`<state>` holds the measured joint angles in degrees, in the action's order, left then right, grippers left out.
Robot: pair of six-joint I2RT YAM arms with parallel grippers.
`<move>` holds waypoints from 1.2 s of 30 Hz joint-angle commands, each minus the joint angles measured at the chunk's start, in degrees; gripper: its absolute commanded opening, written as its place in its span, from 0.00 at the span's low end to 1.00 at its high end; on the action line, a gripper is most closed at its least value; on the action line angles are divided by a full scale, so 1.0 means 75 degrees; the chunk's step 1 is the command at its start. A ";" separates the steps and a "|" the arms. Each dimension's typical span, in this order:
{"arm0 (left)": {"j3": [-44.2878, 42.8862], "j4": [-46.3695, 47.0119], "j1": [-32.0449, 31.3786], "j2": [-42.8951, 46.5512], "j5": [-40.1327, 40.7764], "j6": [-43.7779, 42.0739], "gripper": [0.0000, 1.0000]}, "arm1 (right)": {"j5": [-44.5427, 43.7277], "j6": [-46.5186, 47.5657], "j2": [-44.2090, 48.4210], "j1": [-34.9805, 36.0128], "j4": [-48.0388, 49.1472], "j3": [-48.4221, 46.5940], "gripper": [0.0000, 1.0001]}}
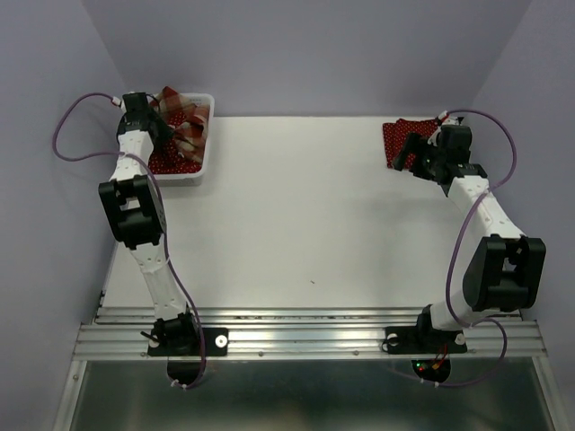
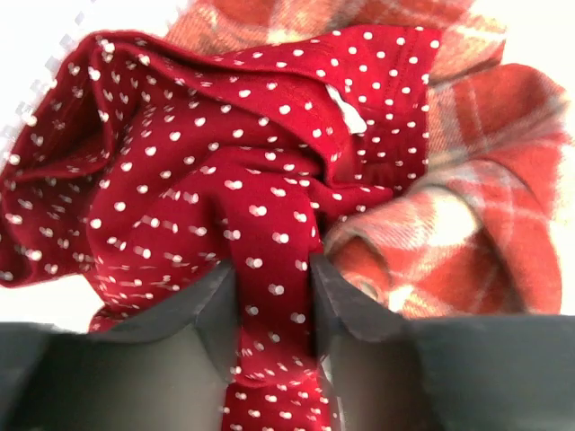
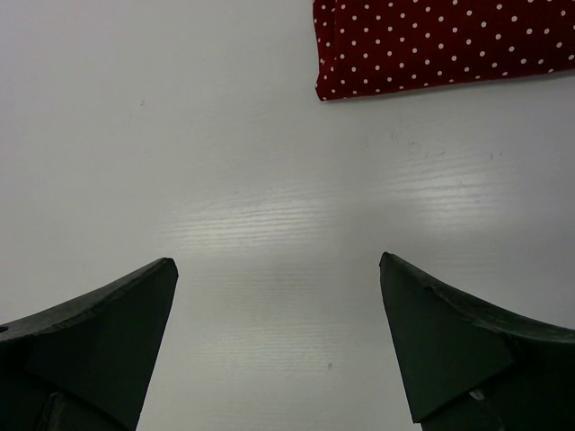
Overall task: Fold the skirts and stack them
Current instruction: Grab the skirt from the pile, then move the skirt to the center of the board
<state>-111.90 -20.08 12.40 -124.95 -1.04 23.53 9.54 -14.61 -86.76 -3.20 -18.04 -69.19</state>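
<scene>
Here the left end effector [image 2: 271, 278] is clamped on a crumpled dotted skirt [image 2: 180, 180] in the far-left basket [image 1: 208, 135], beside the plaid skirt [image 2: 485, 224], likely to lift it out. The right end effector [image 3: 278, 296], jaws apart, hovers over the counter [image 1: 296, 215] near the folded dotted skirt [image 3: 440, 45], far right, presumably the stack's base.

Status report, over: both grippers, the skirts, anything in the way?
Left gripper shut on crumpled dotted skirt in basket, plaid skirt beside it. Right gripper open above table, folded dotted skirt just ahead. No obstacle seen.
</scene>
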 commanded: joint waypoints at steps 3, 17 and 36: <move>-0.0327 0.0075 0.0186 0.0416 0.0466 0.0085 0.14 | -0.0217 -0.0009 0.0248 -0.0007 -0.0055 0.0038 1.00; 0.0329 0.0543 0.0221 0.2887 0.0807 -0.0114 0.00 | -0.0054 -0.0091 0.0376 -0.0007 -0.0102 0.0073 1.00; 0.1080 0.6224 0.0140 0.7565 -0.5060 0.1487 0.00 | -0.0944 -0.1157 0.2848 -0.0007 0.1058 0.1490 1.00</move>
<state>-103.24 17.12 14.00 -67.24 -24.88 26.20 4.10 -22.00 -68.38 -3.20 -14.20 -59.07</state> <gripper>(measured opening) 0.041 0.995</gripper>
